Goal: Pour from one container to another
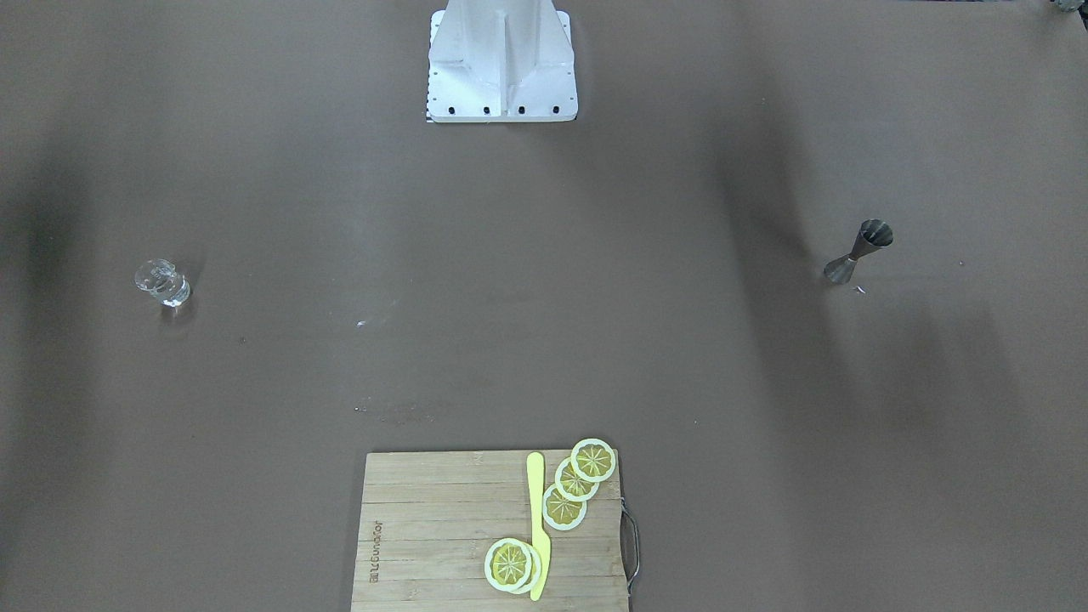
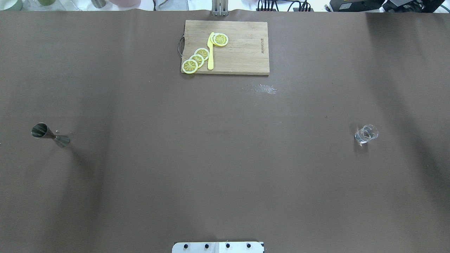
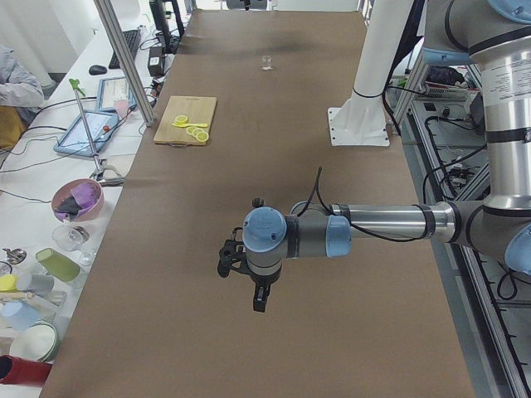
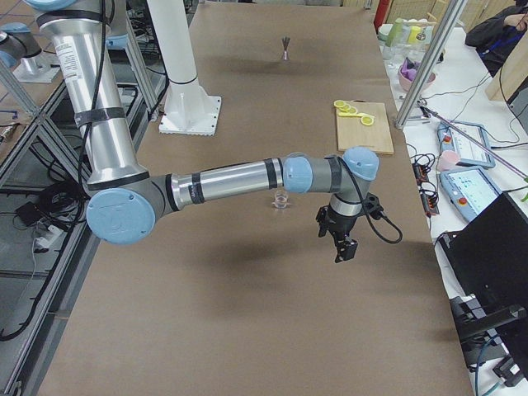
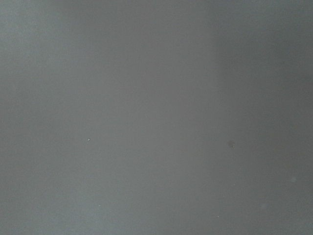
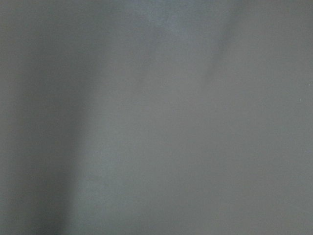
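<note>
1. The cutting board point(image 2: 242, 49) carried a small burnt-in brand mark along the short end away from its handle, but the letters were too small to read.
2. Lemon slices point(image 2: 197, 58) and a yellow knife point(image 2: 210, 52) lay on the board's handle half.
3. The jigger point(image 2: 50, 135) stood upright on the counter point(image 2: 218, 158), well off beyond the board's handle end and nearer the robot's base than the board.
4. The glass tumbler point(image 2: 365, 134) stood upright, well off beyond the board's branded end, with nothing touching it.
5. The left arm reached out level over the counter with its wrist bent down. The left gripper point(image 3: 249, 282) hung above bare surface, far out past the board's handle end. I couldn't tell how its jaws stood.
6. The right arm stretched level the same way. The right gripper point(image 4: 337, 241) pointed down, far out past the branded end. Its jaws were just as unclear.
7. Both wrist views showed only blurred bare counter.
</note>
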Robot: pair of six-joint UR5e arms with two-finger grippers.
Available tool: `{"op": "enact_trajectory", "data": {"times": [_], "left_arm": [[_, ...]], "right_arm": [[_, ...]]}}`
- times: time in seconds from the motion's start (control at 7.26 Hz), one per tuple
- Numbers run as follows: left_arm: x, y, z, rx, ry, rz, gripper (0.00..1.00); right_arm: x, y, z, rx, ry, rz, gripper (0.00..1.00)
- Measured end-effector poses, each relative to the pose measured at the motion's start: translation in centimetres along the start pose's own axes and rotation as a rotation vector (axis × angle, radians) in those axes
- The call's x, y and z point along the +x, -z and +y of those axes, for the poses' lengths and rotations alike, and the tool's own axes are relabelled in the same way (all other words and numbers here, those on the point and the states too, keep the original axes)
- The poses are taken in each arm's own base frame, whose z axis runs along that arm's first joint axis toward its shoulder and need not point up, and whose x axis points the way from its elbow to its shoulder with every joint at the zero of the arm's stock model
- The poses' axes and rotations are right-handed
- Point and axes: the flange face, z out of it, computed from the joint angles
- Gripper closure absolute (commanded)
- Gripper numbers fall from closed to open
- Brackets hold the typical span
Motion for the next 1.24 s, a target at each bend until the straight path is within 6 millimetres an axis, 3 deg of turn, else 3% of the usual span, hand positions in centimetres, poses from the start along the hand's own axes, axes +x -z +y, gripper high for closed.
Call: {"op": "enact_trajectory", "data": {"times": [0.41,0.96,1.24], "left_arm": [[-0.4,0.2,0.3,0.005,0.012,-0.004,0.02],[-2.1,1.6,2.3,0.043,0.064,-0.009,0.02],[-2.9,2.1,3.2,0.059,0.089,-0.011,0.02]], "right_arm": [[1.4,-2.2,2.2,0.0,-0.187,-0.067,0.0],[1.4,-1.7,1.1,0.012,-0.354,-0.119,0.0],[1.4,-2.3,1.5,0.01,-0.438,-0.153,0.0]]}}
